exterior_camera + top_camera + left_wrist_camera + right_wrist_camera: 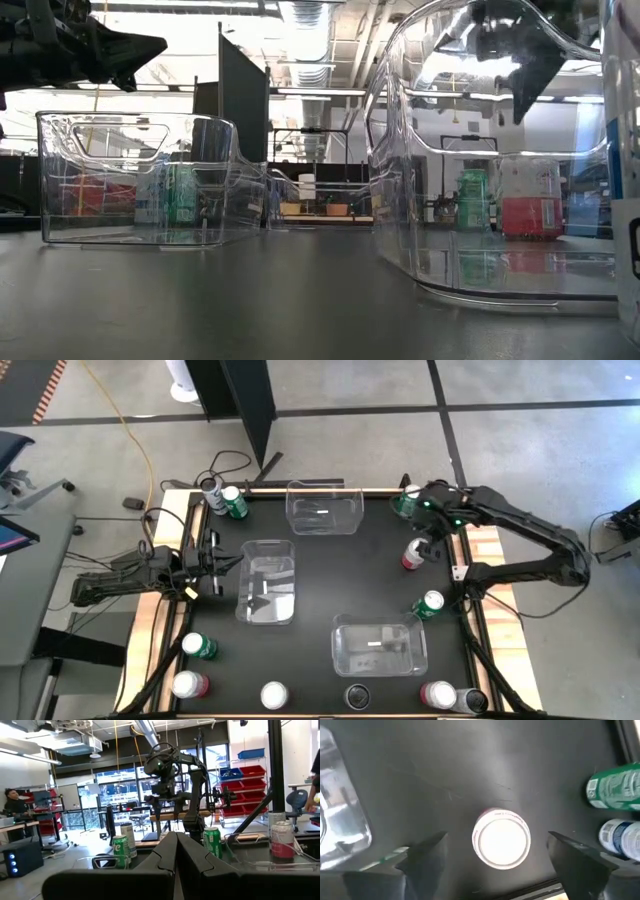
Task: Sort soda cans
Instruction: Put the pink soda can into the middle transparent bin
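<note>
Here the black bench [320,575] carries three clear plastic bins: one [324,508] at the far middle, one [268,582] left of the centre and one [379,645] near the front right. The right arm [520,530] reaches from the right side over the far right part of the bench, and the left arm [130,572] lies at the left edge. The right end effector [495,847] hangs directly over a red-pink can [501,838] which stands upright on the bench; its two fingers are spread wide on both sides of the can and do not touch it. In the high view this can [413,554] is at the right side, between the far bin and the front bin. The left end effector [176,851] has its fingers pressed together and holds nothing. The other soda cans stand around the edges: a green can [234,502] at the far left corner with a silver one just beside it, a green can [430,604] at the right edge, a green can [199,646] at the left front, and several more along the front edge
</note>
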`<state>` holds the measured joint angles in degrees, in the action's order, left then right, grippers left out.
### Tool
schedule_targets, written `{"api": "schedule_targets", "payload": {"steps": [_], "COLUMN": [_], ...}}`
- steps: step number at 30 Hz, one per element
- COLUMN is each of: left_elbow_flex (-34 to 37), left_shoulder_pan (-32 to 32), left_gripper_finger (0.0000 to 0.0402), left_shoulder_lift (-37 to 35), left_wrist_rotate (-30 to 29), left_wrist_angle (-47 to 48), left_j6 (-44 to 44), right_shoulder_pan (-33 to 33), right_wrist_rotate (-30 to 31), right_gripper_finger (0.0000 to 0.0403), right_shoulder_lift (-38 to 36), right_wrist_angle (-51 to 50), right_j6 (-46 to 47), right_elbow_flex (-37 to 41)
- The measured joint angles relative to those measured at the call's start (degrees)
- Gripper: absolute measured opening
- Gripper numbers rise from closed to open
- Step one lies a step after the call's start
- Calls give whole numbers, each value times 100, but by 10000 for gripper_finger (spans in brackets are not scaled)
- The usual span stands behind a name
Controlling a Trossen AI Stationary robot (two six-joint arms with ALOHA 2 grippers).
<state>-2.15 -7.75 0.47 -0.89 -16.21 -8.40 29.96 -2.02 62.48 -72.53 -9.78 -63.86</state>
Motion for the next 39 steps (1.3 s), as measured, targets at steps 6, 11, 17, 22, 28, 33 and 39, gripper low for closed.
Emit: {"api": "schedule_targets", "payload": {"steps": [6,11,17,22,28,33,39], "left_elbow_flex": [0,-2,-2,-4,-4,-4,-4], "left_shoulder_pan": [-2,-1,0,0,0,0,0], "left_gripper_finger": [7,7,7,7,7,7,7], "left_shoulder_lift": [0,0,0,0,0,0,0], "left_wrist_rotate": [2,2,4,7,7,7,9], "left_wrist_angle": [38,142,219,220,221,220,219], "left_j6": [69,100,94,93,92,92,87], "right_shoulder_pan": [63,61,68,68,146,287,276], "right_wrist_rotate": [9,29,92,133,205,210,203], "right_gripper_finger": [397,397,399,400,400,400,393], "right_shoulder_lift": [397,481,289,230,243,279,282], "right_wrist_angle": [-165,-94,237,554,1163,1240,1638], "right_j6": [241,546,792,874,844,823,799], "right_elbow_flex": [7,256,767,1131,1526,1786,2117]}}
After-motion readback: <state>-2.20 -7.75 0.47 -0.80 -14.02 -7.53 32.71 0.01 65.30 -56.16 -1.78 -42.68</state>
